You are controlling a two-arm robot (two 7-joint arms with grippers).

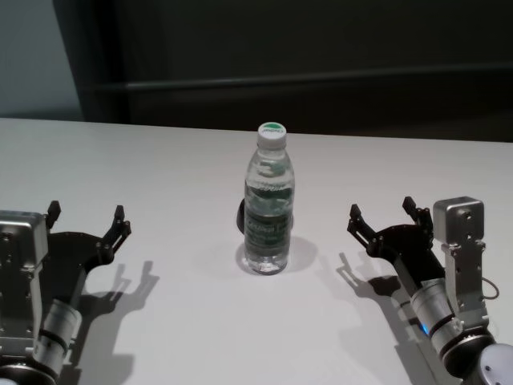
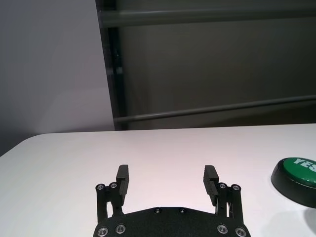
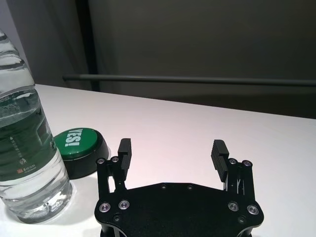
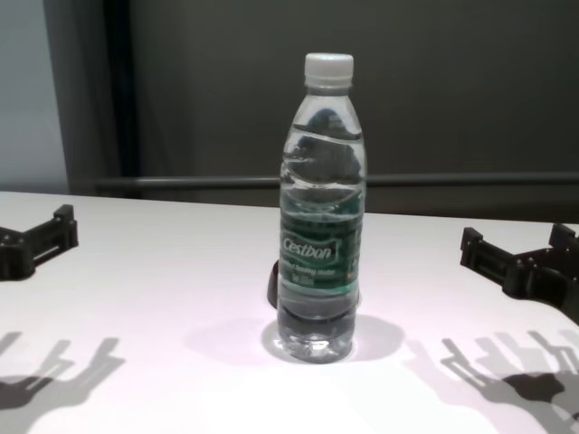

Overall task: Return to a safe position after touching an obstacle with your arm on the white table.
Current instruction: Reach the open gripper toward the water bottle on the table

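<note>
Bottle [image 1: 270, 204] stands upright mid-bench [image 1: 160, 176], with my left gripper [image 1: 86, 216] well off to its left and my right gripper [image 1: 383, 215] off to its right, both spread wide and holding nothing, neither touching it. It looks full, so fairly heavy yet tall and tippable, with thin slippery walls; the labelled waist seems the surest hold. Label reads "Cestbon"; the green button [image 3: 79, 150] just behind the bottle reads "YES!"

Both arms sit low and wide apart, left end effector [image 1: 86, 222] and right end effector [image 1: 385, 215] with fingers spread, holding nothing.
</note>
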